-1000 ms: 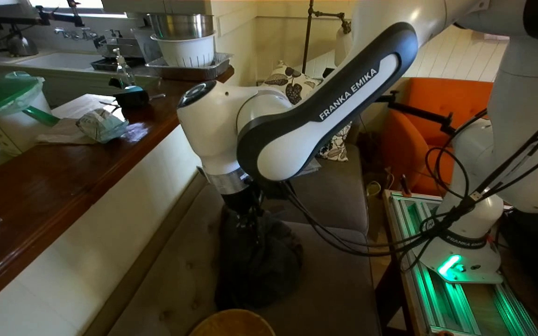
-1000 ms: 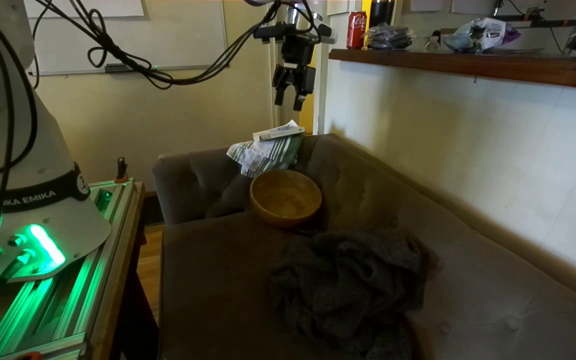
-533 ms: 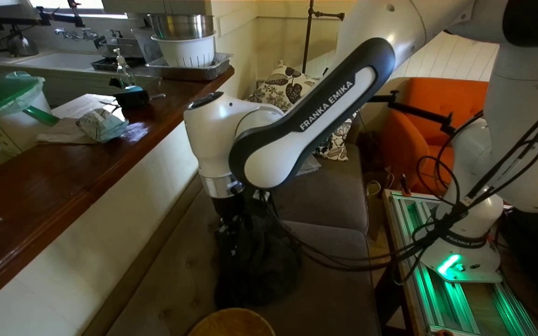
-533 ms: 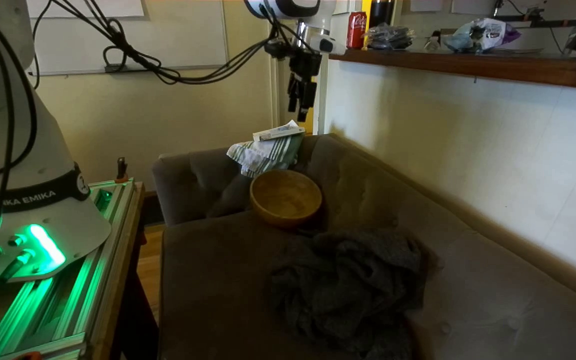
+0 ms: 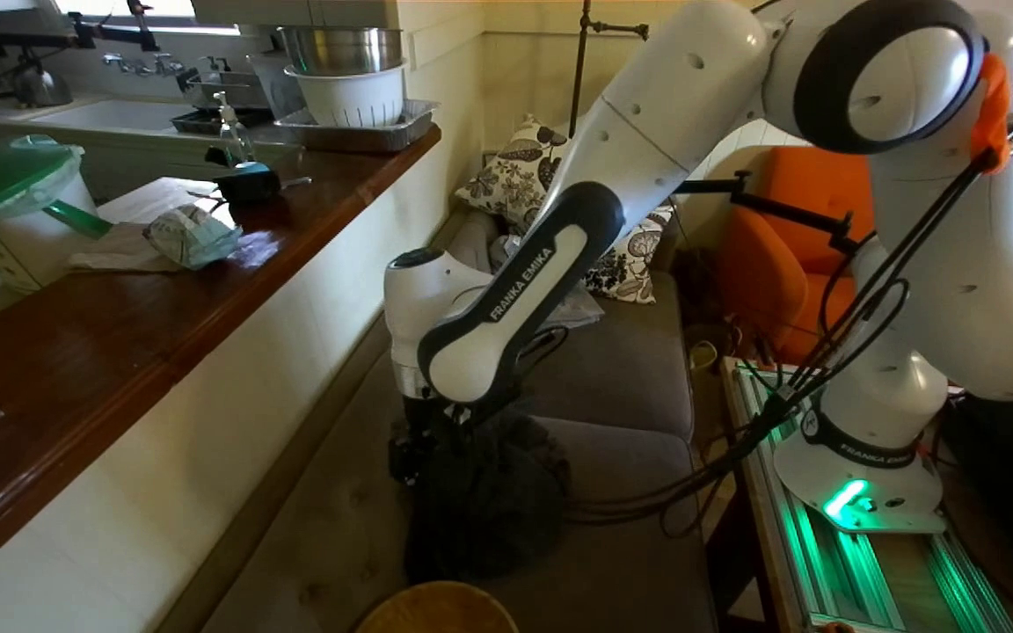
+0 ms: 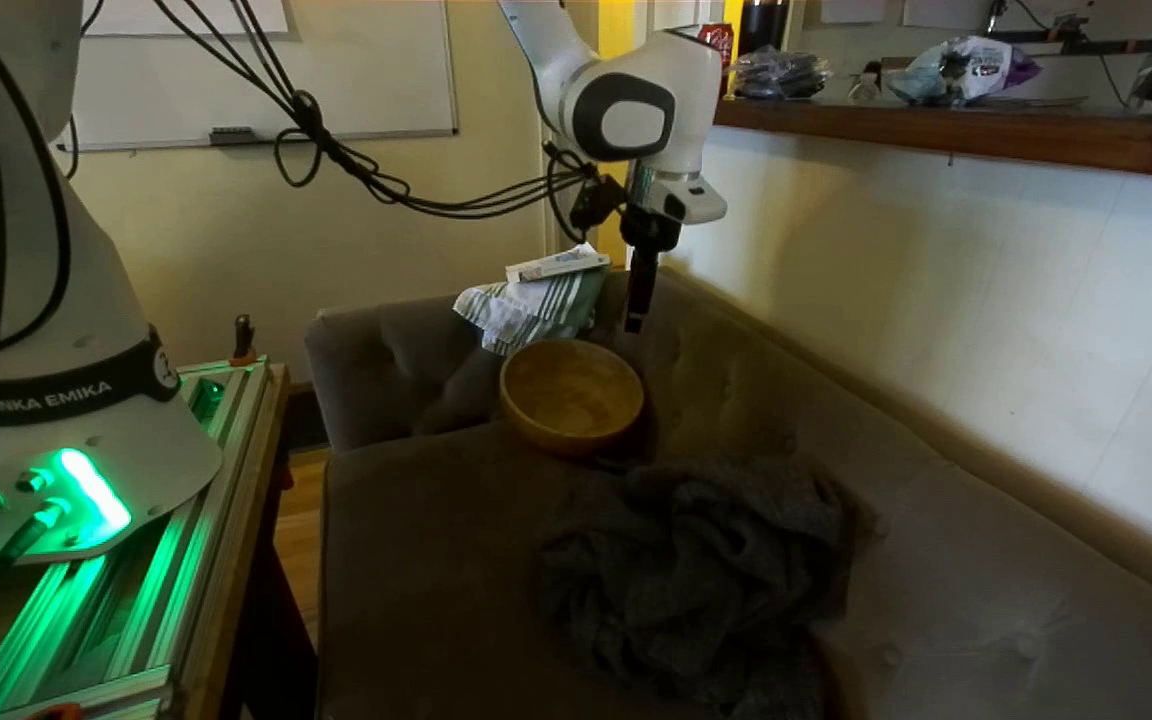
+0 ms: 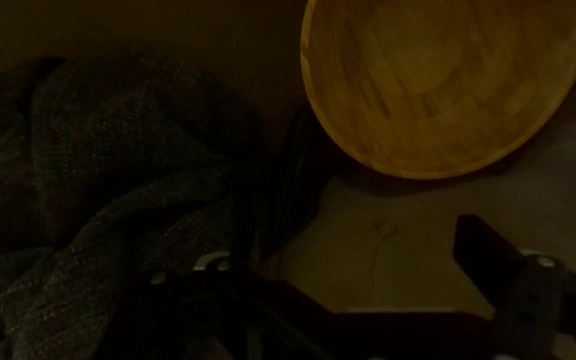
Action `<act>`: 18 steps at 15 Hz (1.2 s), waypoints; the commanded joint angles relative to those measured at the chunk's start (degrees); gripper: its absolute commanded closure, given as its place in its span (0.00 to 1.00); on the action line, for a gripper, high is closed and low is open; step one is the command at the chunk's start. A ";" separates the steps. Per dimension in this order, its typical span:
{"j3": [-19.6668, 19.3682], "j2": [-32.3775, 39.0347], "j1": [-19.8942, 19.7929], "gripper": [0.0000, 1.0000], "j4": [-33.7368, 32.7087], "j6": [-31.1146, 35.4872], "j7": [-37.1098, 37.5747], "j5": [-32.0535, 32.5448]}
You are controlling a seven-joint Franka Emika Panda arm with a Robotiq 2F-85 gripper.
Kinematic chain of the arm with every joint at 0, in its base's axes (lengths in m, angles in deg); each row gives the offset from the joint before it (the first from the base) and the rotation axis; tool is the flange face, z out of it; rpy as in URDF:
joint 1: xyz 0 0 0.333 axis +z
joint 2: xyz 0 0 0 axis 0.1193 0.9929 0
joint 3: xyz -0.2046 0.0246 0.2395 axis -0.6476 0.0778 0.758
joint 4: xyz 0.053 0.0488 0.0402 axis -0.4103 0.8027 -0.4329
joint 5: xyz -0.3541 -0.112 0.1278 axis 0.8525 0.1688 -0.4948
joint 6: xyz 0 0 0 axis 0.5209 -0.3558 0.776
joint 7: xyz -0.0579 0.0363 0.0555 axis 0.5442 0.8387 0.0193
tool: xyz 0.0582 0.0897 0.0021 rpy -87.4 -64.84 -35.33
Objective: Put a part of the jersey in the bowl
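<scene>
A: A dim room, with a pale wall (image 6: pixel 936 300) behind and a sofa (image 6: pixel 426 530) serving as the bench. Where is the jersey (image 6: pixel 696 590)?

B: Heaped loosely, well in from the front edge and up against the back edge. The bowl (image 6: pixel 571 395) sits by the corner where the back meets the armrest (image 6: pixel 406 360), just beside the heap. Whether cloth touches wood is hard to tell.

A: And the gripper (image 6: pixel 635 318)?

B: It hangs over the back edge, near that same corner, close to the bowl. In the wrist view its fingers (image 7: pixel 483 260) stand wide apart with nothing held between them, and the jersey lies off to the left.

A: Which step is this, then?

B: The reach, most likely. None of the jersey shows in the bowl.

A: What does the next move call for?

B: Probably a shift along the back edge, away from the armrest corner, then a drop onto a raised fold and a firm pinch. One fold should do, since only a part must go in. The lift toward the corner would have to clear the rim.
</scene>
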 commanded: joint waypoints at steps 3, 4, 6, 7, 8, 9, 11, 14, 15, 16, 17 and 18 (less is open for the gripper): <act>0.56 8.57 -2.31 0.00 0.48 11.94 3.31 -11.18; 0.50 10.09 -2.67 0.00 -0.03 13.52 4.02 -12.77; 0.71 10.67 -3.13 0.00 -1.17 8.72 6.92 -14.99; -0.34 10.42 -2.27 0.00 -0.02 11.18 4.28 -12.31; -0.23 10.88 -2.50 0.00 -0.16 10.64 5.00 -13.00; -0.16 10.99 -2.54 0.00 -0.27 10.39 5.51 -13.32; 0.00 10.98 -2.52 0.00 -0.59 10.13 6.29 -13.38; -0.14 16.78 -2.56 0.00 -5.49 10.18 9.22 -14.63; 0.59 18.59 -3.27 0.00 -7.02 9.86 9.61 -15.37; 1.35 20.54 -3.85 0.00 -8.66 9.77 10.18 -16.08; 1.75 22.44 -4.06 0.00 -10.35 9.47 11.11 -16.60; 1.99 24.51 -3.97 0.00 -12.08 10.39 12.43 -17.53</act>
